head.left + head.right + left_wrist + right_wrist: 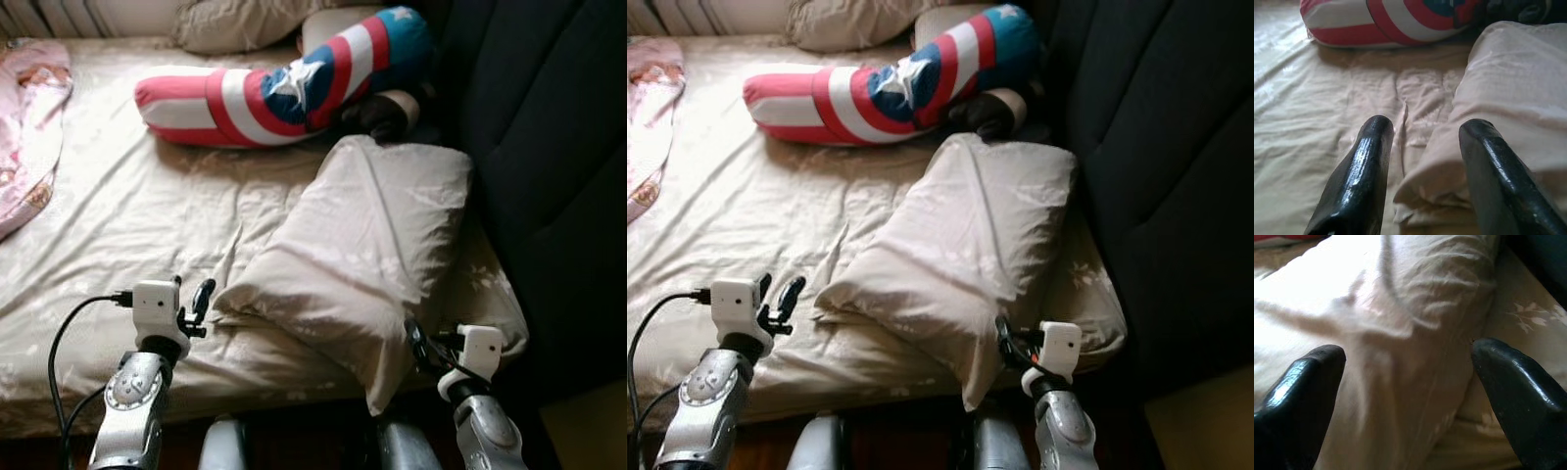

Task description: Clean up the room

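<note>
1. Our left pincer [199, 305] stands wide, holding nothing, just beside the near-left corner of the beige pillow [362, 259].
2. Our right pincer [419, 345] is also spread wide and empty, at the pillow's near-right corner, which overhangs the bed [118, 215] edge.
3. The pillow lies between the two pincers, its long axis running away from us toward the striped bolster [284, 83] beyond it.
4. We judge both arms about equally near, so a two-sided grasp suits.

Beige pillow [367, 259], red-white-blue starred bolster [284, 88], pink blanket [29, 127].
</note>
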### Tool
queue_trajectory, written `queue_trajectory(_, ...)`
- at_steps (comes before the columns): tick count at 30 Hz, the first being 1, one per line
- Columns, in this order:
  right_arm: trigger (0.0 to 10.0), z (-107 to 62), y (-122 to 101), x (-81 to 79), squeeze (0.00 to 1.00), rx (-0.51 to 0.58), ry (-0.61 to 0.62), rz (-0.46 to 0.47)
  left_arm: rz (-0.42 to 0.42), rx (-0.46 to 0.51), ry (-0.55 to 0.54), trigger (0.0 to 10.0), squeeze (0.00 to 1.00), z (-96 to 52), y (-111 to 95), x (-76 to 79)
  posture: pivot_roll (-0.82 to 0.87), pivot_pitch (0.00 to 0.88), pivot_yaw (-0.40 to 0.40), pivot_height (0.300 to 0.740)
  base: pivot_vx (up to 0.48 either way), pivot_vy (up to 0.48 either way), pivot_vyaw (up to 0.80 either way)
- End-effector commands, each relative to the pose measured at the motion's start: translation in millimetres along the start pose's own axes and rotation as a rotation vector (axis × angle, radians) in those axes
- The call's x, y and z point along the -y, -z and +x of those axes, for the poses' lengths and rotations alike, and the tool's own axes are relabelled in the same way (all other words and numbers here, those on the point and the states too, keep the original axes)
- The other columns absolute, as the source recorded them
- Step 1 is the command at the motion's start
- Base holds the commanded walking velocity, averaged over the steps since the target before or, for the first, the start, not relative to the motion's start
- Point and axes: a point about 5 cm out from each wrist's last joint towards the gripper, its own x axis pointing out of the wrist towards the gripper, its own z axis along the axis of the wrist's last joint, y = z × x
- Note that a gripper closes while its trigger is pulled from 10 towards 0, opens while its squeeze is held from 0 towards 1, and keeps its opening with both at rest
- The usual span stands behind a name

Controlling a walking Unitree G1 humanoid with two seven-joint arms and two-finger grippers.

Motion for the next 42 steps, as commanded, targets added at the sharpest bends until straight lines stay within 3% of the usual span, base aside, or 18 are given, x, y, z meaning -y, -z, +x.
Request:
queue_trajectory(1,10.0,-0.6,0.3,1.5,0.00,0.006,0.006,0.014,0.005,-0.003,0.012,10.0,0.00,-0.5,-0.8,1.2,0.03,0.194,-0.029,0.632,0.319,0.000,0.00)
queue_trajectory(11,10.0,4.1,-7.9,-6.7,0.00,0.036,-0.083,-0.007,0.001,0.007,0.016,10.0,0.00,0.7,-3.0,0.9,0.04,0.203,-0.029,0.632,0.318,0.000,0.24)
queue_trajectory(13,10.0,4.2,-7.3,-7.4,0.00,0.030,-0.088,0.010,0.000,0.008,0.017,10.0,0.00,0.6,-3.5,0.6,0.04,0.208,-0.029,0.632,0.000,0.000,0.00)
queue_trajectory(15,10.0,5.8,-8.8,-8.8,0.00,0.029,-0.091,0.085,0.001,0.007,0.018,10.0,0.00,-0.7,-3.4,0.1,0.04,0.211,-0.026,0.632,0.000,0.000,0.00)
queue_trajectory(17,10.0,6.9,-10.1,-8.2,0.00,0.034,-0.085,0.089,0.002,0.006,0.018,10.0,0.00,-1.1,-3.3,-0.1,0.04,0.213,-0.025,0.632,0.000,0.000,0.00)
queue_trajectory(20,10.0,12.0,-16.3,-2.2,0.00,0.058,-0.031,0.142,0.003,0.004,0.019,10.0,0.00,-1.9,-3.1,0.0,0.04,0.213,-0.026,0.632,0.000,0.000,0.00)
queue_trajectory(21,10.0,13.7,-19.8,0.0,0.35,0.073,-0.010,0.156,0.004,0.003,0.019,10.0,0.00,-2.2,-3.0,-0.2,0.04,0.213,-0.025,0.632,0.000,0.000,0.00)
queue_trajectory(22,10.0,15.6,-24.3,2.3,1.00,0.093,0.011,0.168,0.004,0.003,0.019,10.0,0.00,-2.4,-2.9,-0.4,0.04,0.214,-0.026,0.632,0.000,0.000,0.00)
queue_trajectory(27,10.0,19.0,-44.8,16.1,1.00,0.172,0.135,0.180,0.006,-0.003,0.018,10.0,0.00,-3.4,-2.0,-0.2,0.04,0.218,-0.026,0.632,0.000,0.000,0.00)
queue_trajectory(33,10.0,18.8,-35.1,18.7,1.00,0.094,0.164,0.205,0.007,-0.008,0.023,10.0,0.00,-3.4,-1.1,1.8,0.04,0.227,-0.025,0.632,0.000,0.000,0.00)
queue_trajectory(35,10.0,20.1,-21.0,21.7,1.00,-0.031,0.204,0.166,0.008,-0.010,0.025,10.0,0.00,-3.1,-1.2,1.9,0.04,0.229,-0.026,0.632,0.000,0.000,0.00)
queue_trajectory(37,10.0,21.5,-10.6,21.1,1.00,-0.116,0.207,0.212,0.009,-0.012,0.026,10.0,0.00,-3.0,-1.1,1.7,0.04,0.229,-0.026,0.632,0.000,0.000,0.00)
queue_trajectory(40,10.0,22.8,-11.2,20.9,1.00,-0.119,0.197,0.231,0.010,-0.013,0.026,10.0,0.00,-3.3,-1.1,1.7,0.04,0.236,-0.026,0.632,0.000,0.000,0.00)
queue_trajectory(42,10.0,22.5,-5.0,28.1,1.00,-0.193,0.221,0.205,0.012,-0.015,0.023,10.0,0.00,-5.0,-0.9,-0.2,0.04,0.240,-0.025,0.632,0.000,0.000,0.00)
